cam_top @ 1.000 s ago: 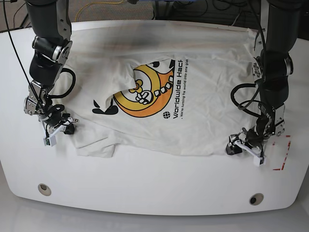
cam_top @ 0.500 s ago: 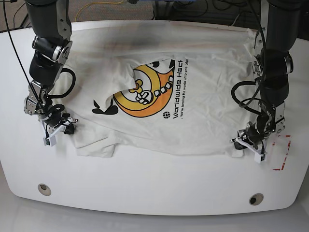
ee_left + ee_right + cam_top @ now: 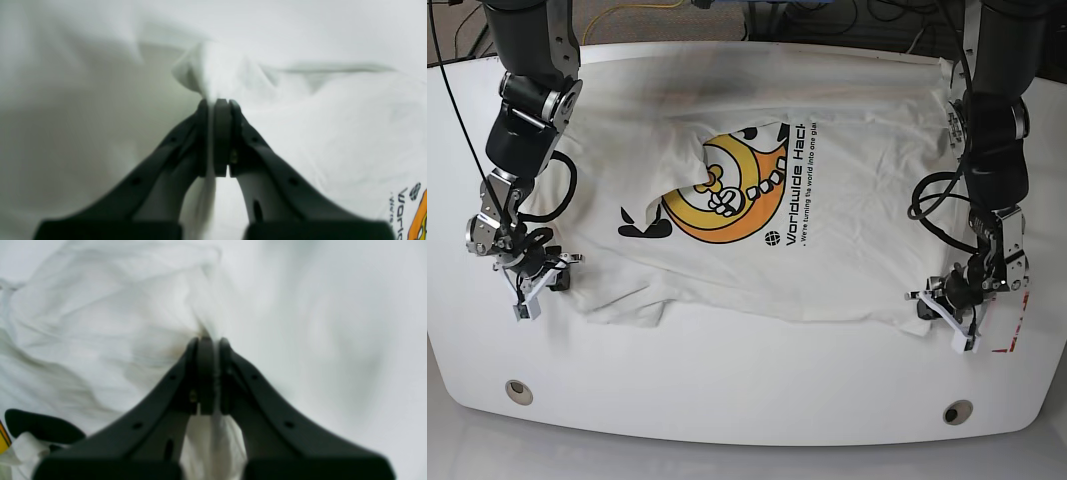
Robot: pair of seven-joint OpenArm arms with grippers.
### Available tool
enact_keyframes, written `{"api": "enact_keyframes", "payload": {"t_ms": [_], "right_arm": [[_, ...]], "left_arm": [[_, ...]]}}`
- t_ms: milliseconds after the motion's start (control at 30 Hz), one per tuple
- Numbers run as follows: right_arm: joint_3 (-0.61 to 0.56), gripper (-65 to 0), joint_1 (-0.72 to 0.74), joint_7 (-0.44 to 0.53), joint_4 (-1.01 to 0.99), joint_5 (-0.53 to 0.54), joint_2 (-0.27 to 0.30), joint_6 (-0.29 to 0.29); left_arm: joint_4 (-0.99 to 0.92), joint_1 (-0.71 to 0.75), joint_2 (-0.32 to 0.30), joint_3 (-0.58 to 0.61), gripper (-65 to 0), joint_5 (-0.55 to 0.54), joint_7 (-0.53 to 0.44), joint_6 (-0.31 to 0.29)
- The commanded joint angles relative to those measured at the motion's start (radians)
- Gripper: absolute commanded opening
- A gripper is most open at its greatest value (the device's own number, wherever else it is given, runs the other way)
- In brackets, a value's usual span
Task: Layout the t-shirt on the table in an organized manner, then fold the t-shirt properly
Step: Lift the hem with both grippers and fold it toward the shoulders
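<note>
Base view: white t-shirt (image 3: 767, 190) spread front-up across the white table (image 3: 727, 380), orange-yellow cartoon print near the middle, near hem rumpled. Left gripper (image 3: 949, 310), open a second ago beside the hem corner near the red-outlined mark (image 3: 1012, 320), now clamped on that corner and shifted outward toward the mark. Right gripper (image 3: 532, 283), closed throughout, drawn further outward with the opposite corner. Cloth between the two hardly tauter than before. Likely meaning: both lower corners secured, stretching and flattening under way, folding not yet begun.

Left wrist view: left gripper (image 3: 217, 100) pinching a bunched peak of cloth, lettering at lower right.

Right wrist view: right gripper (image 3: 209, 338) shut on a wrinkled fold, fabric trailing below the fingers.
</note>
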Motion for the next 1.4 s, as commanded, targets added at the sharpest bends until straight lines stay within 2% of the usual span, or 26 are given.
{"api": "enact_keyframes", "payload": {"t_ms": [0,367,633,833,1033,1233,1367], "right_arm": [[0.003,-65.0,0.033,-0.011,0.073,0.014,0.022,0.006],[0.003,-65.0,-0.056,-0.148,0.335,0.014,0.016,0.006],[0.008,-65.0,-0.130,-0.232,0.502,0.016,0.017,0.006],[0.011,-65.0,-0.195,-0.313,0.657,0.016,0.017,0.006],[0.012,-65.0,-0.259,-0.392,0.792,0.016,0.012,0.006],[0.014,-65.0,-0.353,-0.450,0.918,0.020,0.009,0.006],[0.026,-65.0,-0.417,-0.456,0.986,0.016,-0.020,0.006]], "left_arm": [[0.101,-0.014,-0.010,-0.003,-65.0,-0.012,0.020,-0.007],[0.357,0.084,-0.007,-0.009,-65.0,-0.014,0.160,-0.047],[0.528,0.171,-0.007,-0.119,-65.0,-0.014,0.275,-0.108],[0.672,0.253,-0.007,-0.168,-65.0,-0.012,0.345,-0.179],[0.808,0.328,-0.007,-0.207,-65.0,-0.012,0.433,-0.211],[0.920,0.418,-0.007,-0.221,-64.9,-0.012,0.469,-0.212],[0.988,0.493,-0.008,-0.221,-64.9,-0.012,0.469,-0.212]]}}
